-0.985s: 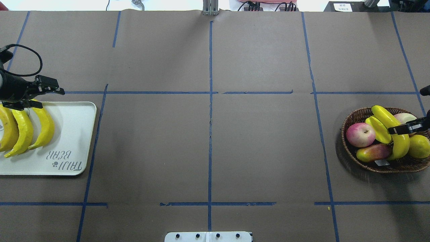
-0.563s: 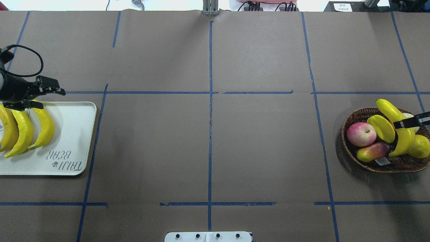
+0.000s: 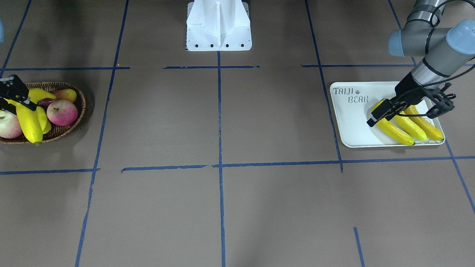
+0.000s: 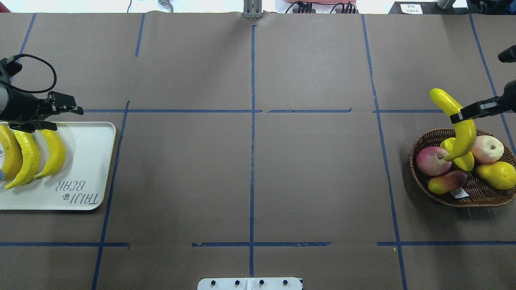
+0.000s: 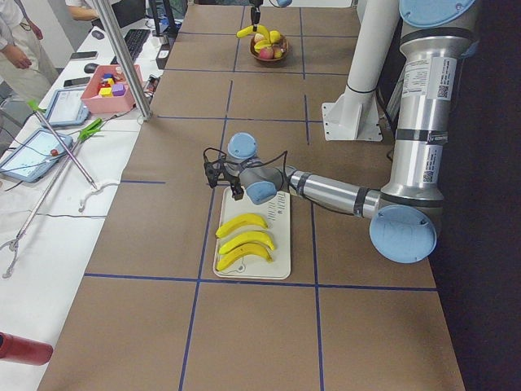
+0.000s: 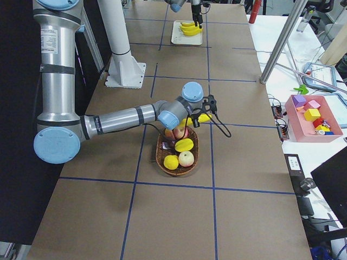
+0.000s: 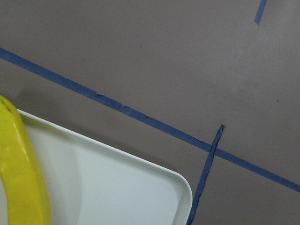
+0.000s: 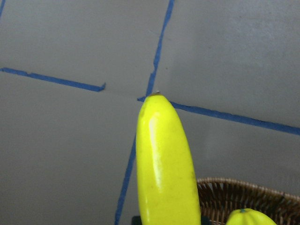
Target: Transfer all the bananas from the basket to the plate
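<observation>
The right arm's forearm runs low and nearly level out to the basket (image 4: 479, 198). Its pincer (image 4: 459, 116) is clamped around the middle of a banana (image 4: 464, 135), which is up in the air above the basket. The banana curves down from the grip with one tip pointing at the basket's fruit. Sitting in the basket under it are a starfruit (image 4: 465, 163), two apples (image 4: 431, 161), a pear (image 4: 498, 175) and a reddish mango-looking fruit (image 4: 447, 181).

Heading away from the basket there's a long stretch of brown surface (image 4: 314, 173) crossed by blue tape lines (image 4: 252, 161). At the far end from the basket sits the plate (image 4: 86, 161), with three more bananas (image 4: 28, 157) lying side by side on it. The left pincer (image 4: 68, 119) hovers over the plate's far edge, fingers spread with nothing between them, right by the ends of those bananas.
</observation>
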Robot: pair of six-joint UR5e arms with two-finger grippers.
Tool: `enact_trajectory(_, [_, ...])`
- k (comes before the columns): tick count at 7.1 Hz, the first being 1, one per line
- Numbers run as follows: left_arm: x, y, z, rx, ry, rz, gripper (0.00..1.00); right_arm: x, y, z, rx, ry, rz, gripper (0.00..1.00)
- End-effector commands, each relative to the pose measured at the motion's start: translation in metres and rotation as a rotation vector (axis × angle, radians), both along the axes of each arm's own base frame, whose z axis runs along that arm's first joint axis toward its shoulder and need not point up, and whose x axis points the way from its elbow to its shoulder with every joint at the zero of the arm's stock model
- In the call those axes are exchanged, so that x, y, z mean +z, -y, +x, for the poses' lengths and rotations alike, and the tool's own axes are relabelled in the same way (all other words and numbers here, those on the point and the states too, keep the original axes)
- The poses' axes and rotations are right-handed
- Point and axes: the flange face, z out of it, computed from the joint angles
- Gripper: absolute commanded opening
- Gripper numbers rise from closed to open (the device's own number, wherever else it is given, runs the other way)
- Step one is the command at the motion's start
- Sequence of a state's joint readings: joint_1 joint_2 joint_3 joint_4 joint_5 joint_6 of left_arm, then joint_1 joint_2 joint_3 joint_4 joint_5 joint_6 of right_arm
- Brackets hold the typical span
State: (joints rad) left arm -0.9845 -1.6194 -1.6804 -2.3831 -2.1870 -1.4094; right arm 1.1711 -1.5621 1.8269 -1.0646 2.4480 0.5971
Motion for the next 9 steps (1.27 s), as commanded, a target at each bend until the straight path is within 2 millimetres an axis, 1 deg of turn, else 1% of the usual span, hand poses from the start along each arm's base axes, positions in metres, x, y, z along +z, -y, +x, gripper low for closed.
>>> enact_trajectory(1, [-0.013, -0.008, 0.008, 0.021, -0.057, 0.082, 1.00, -0.068, 0.028, -0.045, 0.020, 0.062, -0.042, 0.01])
enact_trajectory(2, [-0.037, -0.001, 0.012, 0.023, -0.103, 0.143, 1.00, -0.091, 0.037, -0.076, 0.029, 0.069, -0.053, 0.01])
enact_trajectory(3, [-0.062, 0.006, 0.022, 0.032, -0.133, 0.184, 1.00, -0.113, 0.037, -0.101, 0.039, 0.087, -0.003, 0.01])
enact_trajectory(4, [-0.082, 0.008, 0.031, 0.042, -0.155, 0.212, 1.00, -0.140, 0.038, -0.127, 0.076, 0.124, -0.024, 0.01])
enact_trajectory(5, [-0.112, 0.014, 0.047, 0.048, -0.197, 0.224, 1.00, -0.163, 0.030, -0.172, 0.115, 0.139, -0.035, 0.01])
enact_trajectory(6, [-0.138, 0.021, 0.056, 0.037, -0.233, 0.221, 1.00, -0.186, 0.019, -0.214, 0.181, 0.144, -0.019, 0.01])
enact_trajectory(7, [-0.178, 0.018, 0.093, 0.089, -0.279, 0.267, 1.00, -0.212, 0.007, -0.242, 0.183, 0.182, -0.044, 0.01])
enact_trajectory(8, [-0.219, 0.018, 0.112, 0.112, -0.323, 0.317, 1.00, -0.233, -0.007, -0.265, 0.210, 0.217, -0.078, 0.01])
enact_trajectory(9, [-0.244, 0.018, 0.120, 0.107, -0.362, 0.295, 1.00, -0.255, -0.020, -0.288, 0.244, 0.246, -0.076, 0.01])
